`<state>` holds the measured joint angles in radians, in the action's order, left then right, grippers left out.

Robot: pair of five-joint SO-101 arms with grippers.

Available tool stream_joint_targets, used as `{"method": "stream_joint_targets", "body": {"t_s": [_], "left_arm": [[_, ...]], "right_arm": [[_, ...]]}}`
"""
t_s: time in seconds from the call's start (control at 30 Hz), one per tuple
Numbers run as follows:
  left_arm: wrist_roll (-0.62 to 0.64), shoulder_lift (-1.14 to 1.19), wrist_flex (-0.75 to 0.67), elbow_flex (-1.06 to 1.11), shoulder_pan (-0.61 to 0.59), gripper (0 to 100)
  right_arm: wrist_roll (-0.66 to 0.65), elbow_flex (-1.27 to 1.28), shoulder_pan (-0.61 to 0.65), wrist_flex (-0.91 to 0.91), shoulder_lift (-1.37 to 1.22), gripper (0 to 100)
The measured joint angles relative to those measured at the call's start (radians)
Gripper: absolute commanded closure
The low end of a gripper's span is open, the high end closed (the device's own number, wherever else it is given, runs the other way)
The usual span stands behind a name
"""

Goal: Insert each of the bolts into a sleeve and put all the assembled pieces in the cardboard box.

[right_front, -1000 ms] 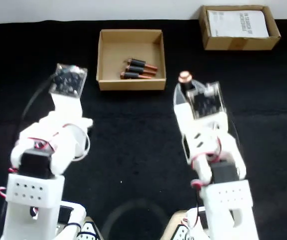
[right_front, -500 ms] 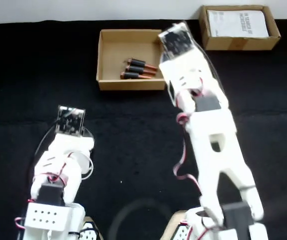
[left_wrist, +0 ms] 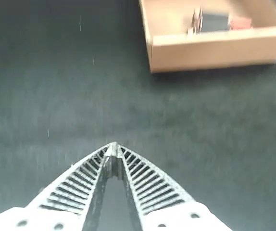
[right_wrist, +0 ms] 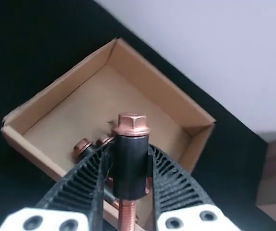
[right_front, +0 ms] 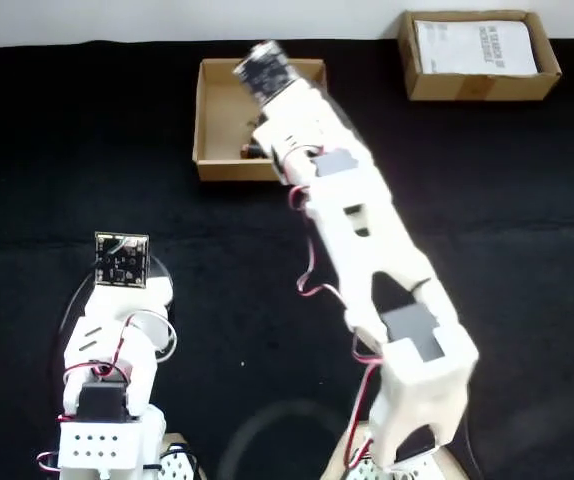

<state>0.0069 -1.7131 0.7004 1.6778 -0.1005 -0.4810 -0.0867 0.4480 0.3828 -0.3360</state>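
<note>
The bolt [right_wrist: 133,124] sits in a black sleeve [right_wrist: 130,168], with its copper head above the sleeve and its threaded end coming out below. The right gripper [right_wrist: 130,153] pinches this sleeve from both sides, so the piece stands upright between the two ribbed fingers. It is held in the air over the open box [right_wrist: 157,82]. On the floor of the box lie other pieces [right_wrist: 83,146]; two copper heads are visible just beside the gripper, and how many there are in all I cannot tell. In the high view the right arm [right_front: 367,250] stretches diagonally across the table [right_front: 527,250], and its wrist covers the right part of the box [right_front: 222,100]. The left arm [right_front: 112,330] is folded back at the near side, well apart from the box. The left gripper [left_wrist: 113,149] has its fingers pressed together with nothing between them, and it hangs over the bare black cloth, with the box [left_wrist: 210,48] farther ahead of it. At the far right corner of the table stands a second box [right_front: 467,88] with a printed paper [right_front: 475,45] inside.
</note>
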Motion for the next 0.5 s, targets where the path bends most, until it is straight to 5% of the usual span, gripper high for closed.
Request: {"method": "stream_joint_targets", "body": {"t_s": [0.5], "left_arm": [[-0.006,0.015,0.031,0.002,0.000,99]], "right_arm": [[-0.364,-0.250,0.021,-0.002,-0.359,98.5]]}}
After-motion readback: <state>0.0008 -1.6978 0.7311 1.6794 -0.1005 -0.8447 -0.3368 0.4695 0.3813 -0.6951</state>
